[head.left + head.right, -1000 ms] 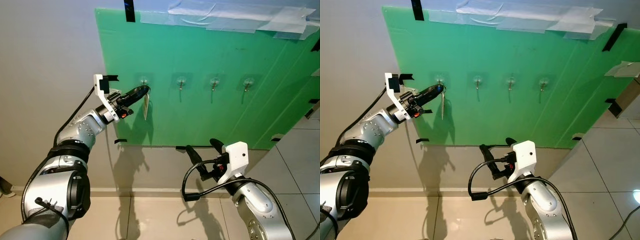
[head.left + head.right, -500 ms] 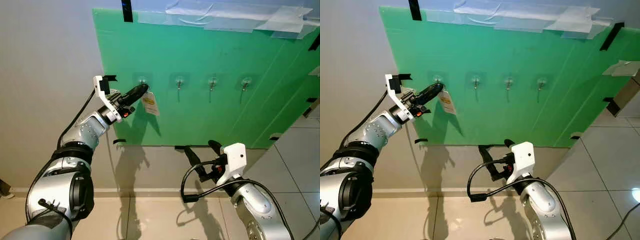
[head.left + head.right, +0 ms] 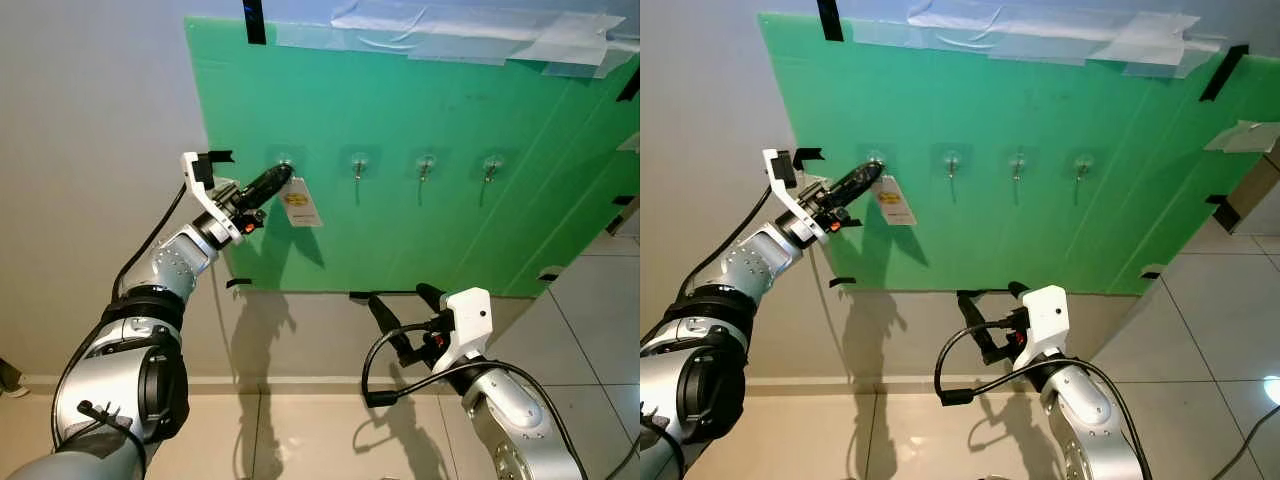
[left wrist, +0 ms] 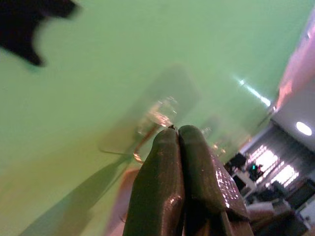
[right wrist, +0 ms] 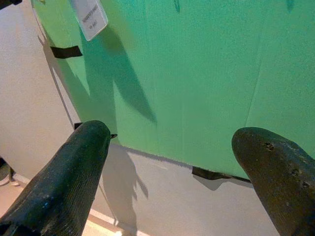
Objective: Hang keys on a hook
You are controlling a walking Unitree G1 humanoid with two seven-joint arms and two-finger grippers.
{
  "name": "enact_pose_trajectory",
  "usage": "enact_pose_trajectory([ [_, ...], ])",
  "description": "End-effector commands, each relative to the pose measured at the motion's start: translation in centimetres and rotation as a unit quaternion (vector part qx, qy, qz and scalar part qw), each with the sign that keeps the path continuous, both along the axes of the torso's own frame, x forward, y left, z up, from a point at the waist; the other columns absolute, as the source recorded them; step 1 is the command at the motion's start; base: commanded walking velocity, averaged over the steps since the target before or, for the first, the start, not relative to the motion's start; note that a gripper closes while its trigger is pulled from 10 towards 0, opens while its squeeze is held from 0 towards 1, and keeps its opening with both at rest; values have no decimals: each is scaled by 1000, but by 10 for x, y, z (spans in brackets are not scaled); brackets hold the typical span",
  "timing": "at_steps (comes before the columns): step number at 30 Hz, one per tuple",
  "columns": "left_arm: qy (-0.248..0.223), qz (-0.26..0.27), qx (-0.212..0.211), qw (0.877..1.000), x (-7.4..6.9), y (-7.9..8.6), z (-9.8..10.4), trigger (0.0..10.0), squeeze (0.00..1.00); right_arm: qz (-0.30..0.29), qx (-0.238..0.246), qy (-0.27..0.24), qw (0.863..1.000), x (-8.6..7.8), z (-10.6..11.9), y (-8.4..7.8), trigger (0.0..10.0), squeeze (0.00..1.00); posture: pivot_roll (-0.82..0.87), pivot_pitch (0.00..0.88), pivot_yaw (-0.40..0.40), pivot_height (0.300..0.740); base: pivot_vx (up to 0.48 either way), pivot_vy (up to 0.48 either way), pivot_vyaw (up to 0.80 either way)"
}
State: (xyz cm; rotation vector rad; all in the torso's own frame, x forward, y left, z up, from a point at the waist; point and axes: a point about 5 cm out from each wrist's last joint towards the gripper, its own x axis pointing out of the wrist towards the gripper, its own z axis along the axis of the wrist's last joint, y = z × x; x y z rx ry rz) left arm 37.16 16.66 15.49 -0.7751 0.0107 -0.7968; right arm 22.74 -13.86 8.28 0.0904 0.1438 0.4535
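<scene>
The keys' pale tag (image 3: 298,202) dangles just below the leftmost hook (image 3: 284,163) on the green board (image 3: 420,240), so the hanging looks nearly or fully made; whether the ring sits on the hook I cannot tell. The left pincer (image 3: 284,176) stays pressed together at the hook, letting go remaining. The right pincer (image 3: 400,305) idles low, fingers apart.

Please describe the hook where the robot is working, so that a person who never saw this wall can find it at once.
A large green board is taped to the grey wall, with four small clear hooks in a row across its middle. The wanted hook is the one at the left end of that row. Unlike the three bare hooks, it has the left tool at it and a white tag hanging just below.
</scene>
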Motion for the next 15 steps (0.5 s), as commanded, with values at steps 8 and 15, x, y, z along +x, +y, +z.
enact_pose_trajectory([
  [8, 73, 79, -86, 990, -3, 11, -18, 10000, 0, 9, 3, 2, 1000, -2, 2, 2, 10000, 0, -66, 0, 1, 740, 0, 0, 0],
  [15, 108, 59, -33, 992, -11, -5, -39, 10000, 0, 15, 3, 5, 1000, -1, 1, 3, 10000, 0, -60, 0, -2, 740, 0, 0, 0],
])
